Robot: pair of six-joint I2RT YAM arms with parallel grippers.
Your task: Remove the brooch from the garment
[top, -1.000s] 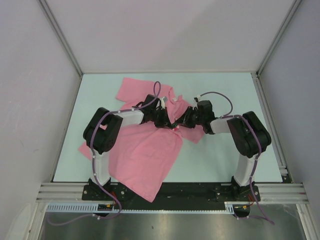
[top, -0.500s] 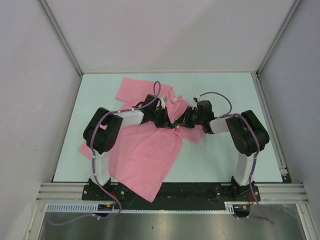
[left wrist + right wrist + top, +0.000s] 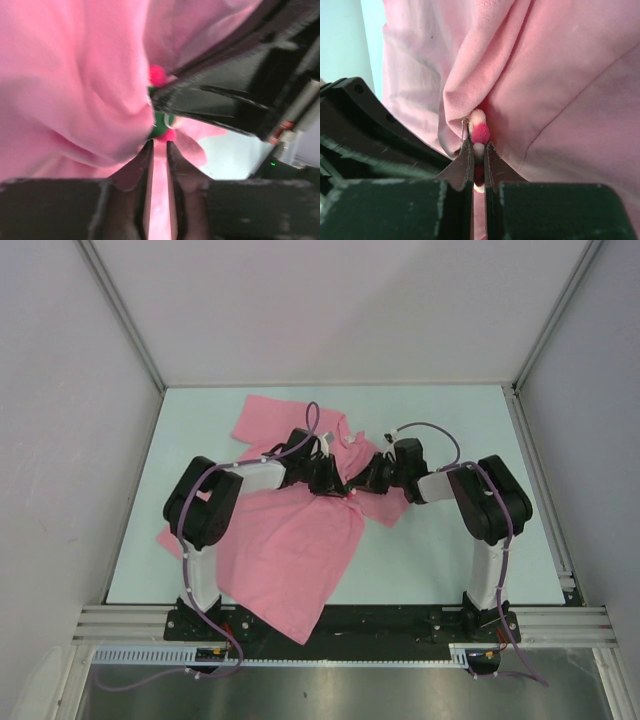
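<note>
The pink garment lies crumpled on the pale table. Both grippers meet over its middle. My right gripper is shut on the brooch, seen edge-on with pale pink petals, a red centre and a metal pin at its left. My left gripper is right beside it, its jaws slightly open at a fold of the garment just below the brooch, which shows red and green there. In the wrist views the left gripper and right gripper almost touch. In the top view the brooch is partly hidden by the grippers.
The pale table has grey walls on three sides. A metal rail runs along the near edge; the shirt's hem hangs over it. The right gripper's black body fills the upper right of the left wrist view.
The right arm's elbow has edged a little to the left. Both grippers stay together at the same spot on the shirt.
</note>
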